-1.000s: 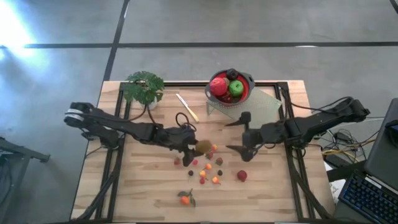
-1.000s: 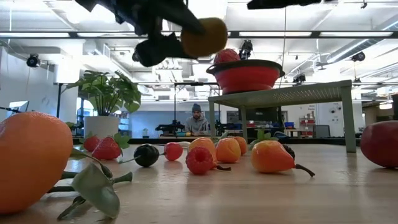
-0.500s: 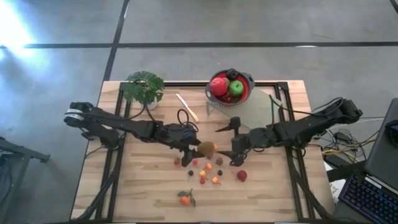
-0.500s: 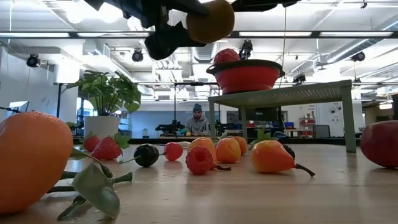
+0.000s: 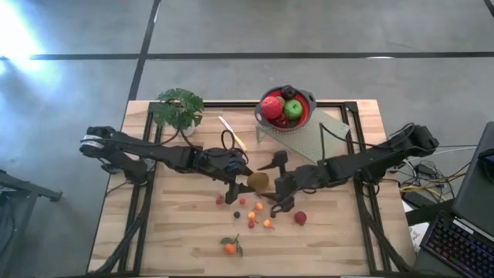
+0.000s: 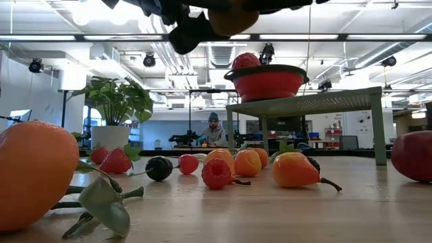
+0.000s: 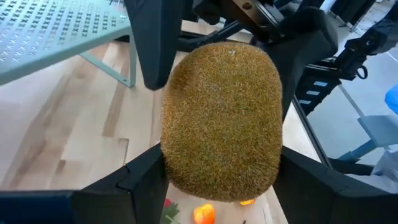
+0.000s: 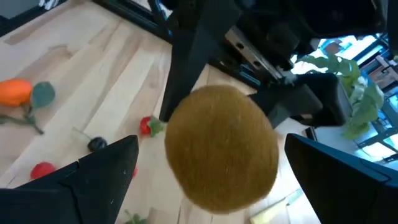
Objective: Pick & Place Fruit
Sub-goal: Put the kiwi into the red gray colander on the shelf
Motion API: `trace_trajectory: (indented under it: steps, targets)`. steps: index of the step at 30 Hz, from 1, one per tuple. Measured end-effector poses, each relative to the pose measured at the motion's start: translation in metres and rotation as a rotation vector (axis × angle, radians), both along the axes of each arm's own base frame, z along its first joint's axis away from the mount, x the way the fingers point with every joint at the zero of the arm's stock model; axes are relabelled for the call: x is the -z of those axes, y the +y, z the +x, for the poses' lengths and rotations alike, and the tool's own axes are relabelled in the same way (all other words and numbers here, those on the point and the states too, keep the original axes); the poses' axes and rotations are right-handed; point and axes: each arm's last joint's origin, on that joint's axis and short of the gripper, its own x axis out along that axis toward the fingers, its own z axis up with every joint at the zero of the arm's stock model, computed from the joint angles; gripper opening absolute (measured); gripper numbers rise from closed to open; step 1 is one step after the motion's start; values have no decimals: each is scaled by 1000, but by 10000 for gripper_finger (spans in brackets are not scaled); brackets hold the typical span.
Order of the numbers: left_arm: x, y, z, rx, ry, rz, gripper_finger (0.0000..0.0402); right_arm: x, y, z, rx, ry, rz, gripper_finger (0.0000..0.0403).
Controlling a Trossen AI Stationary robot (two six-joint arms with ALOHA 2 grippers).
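Note:
My left gripper point(image 5: 251, 182) is shut on a brown fuzzy kiwi point(image 5: 258, 181), high above the table's middle; in the low view the kiwi point(image 6: 233, 15) sits at the top edge. My right gripper point(image 5: 271, 185) is open, and its fingers stand on either side of the same kiwi point(image 8: 221, 149) with gaps showing. A red bowl point(image 5: 285, 109) with red and green apples and a dark plum stands on a pale green perforated stand point(image 5: 324, 133). A leafy tangerine point(image 5: 230, 247), a red fruit point(image 5: 300, 218), strawberries and small berries point(image 5: 258, 216) lie on the table. My left gripper pinches the kiwi point(image 7: 221, 118) between its two fingers point(image 7: 146, 180), one on each side of the fruit's body. The fingers come from the table's left. The kiwi is lifted clear of the table.
A potted plant point(image 5: 178, 108) stands at the table's far left, with a pale knife point(image 5: 231, 133) beside it. The stand's legs point(image 6: 375, 128) and bowl take the far right middle. Loose fruit lies under both grippers. A person point(image 6: 213, 129) sits in the room beyond.
My left gripper has raised the kiwi higher above the table. My right gripper, staying open, has moved toward the table's left until its fingers stand around the kiwi.

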Motion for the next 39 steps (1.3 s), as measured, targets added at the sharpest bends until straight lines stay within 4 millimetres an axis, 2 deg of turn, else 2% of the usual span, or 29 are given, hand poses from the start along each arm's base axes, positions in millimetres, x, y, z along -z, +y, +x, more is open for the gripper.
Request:
trace_trajectory:
  steps: [7,11,22,25,28,34,39]
  targets:
    - [-2,0,1,6,-7,-3,254,-8,1,5,3,-22,3,399]
    - [-2,0,1,6,-6,-6,254,-8,1,5,6,-20,9,378]
    - [-2,0,1,8,-7,-9,254,-7,1,5,6,-13,10,234]
    - [-2,0,1,7,-7,-10,254,-7,1,5,7,-11,10,206]
    - [-2,0,1,6,-6,-12,254,-6,1,5,7,-9,9,200]
    - [-2,0,1,2,-6,-15,254,-7,1,5,10,-9,16,225]
    - [-1,0,0,-4,11,-25,261,-6,1,5,13,-8,23,226]
